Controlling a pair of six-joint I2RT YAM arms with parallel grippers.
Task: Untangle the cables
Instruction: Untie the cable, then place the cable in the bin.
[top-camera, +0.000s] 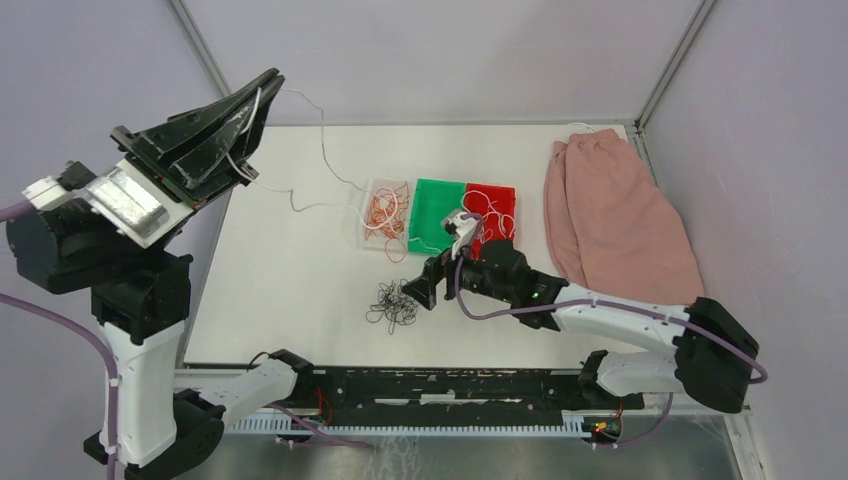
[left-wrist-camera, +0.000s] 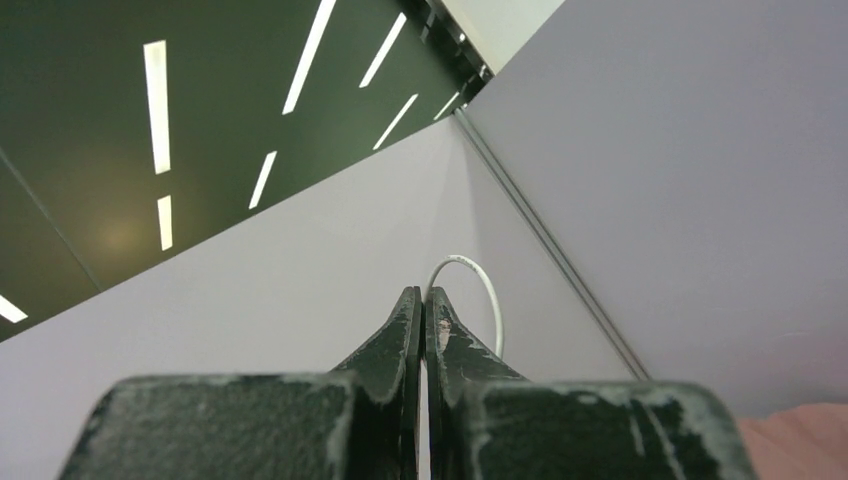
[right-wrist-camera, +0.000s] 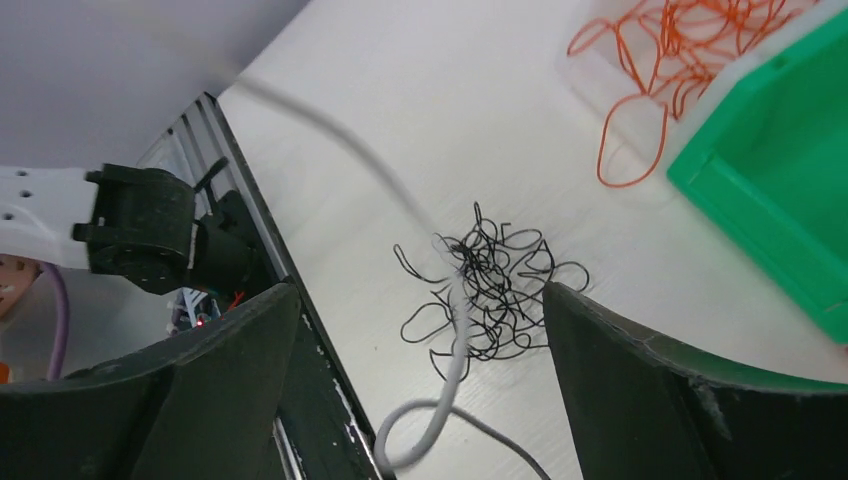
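Observation:
The cables lie in separate groups. A black curly clump lies on the table and also shows in the right wrist view. Orange-red wires lie in a clear tray; they also show in the right wrist view. My left gripper is raised high at the far left and shut on a white wire that trails down to the trays. The left wrist view shows the closed gripper with the white wire looping beside it. My right gripper is open just right of the black clump. A white wire hangs between its jaws, untouched.
A green tray and a red tray with white wire in it stand behind the right gripper. A folded pink cloth lies at the right. Grey walls close in the back and sides. The green tray also shows in the right wrist view.

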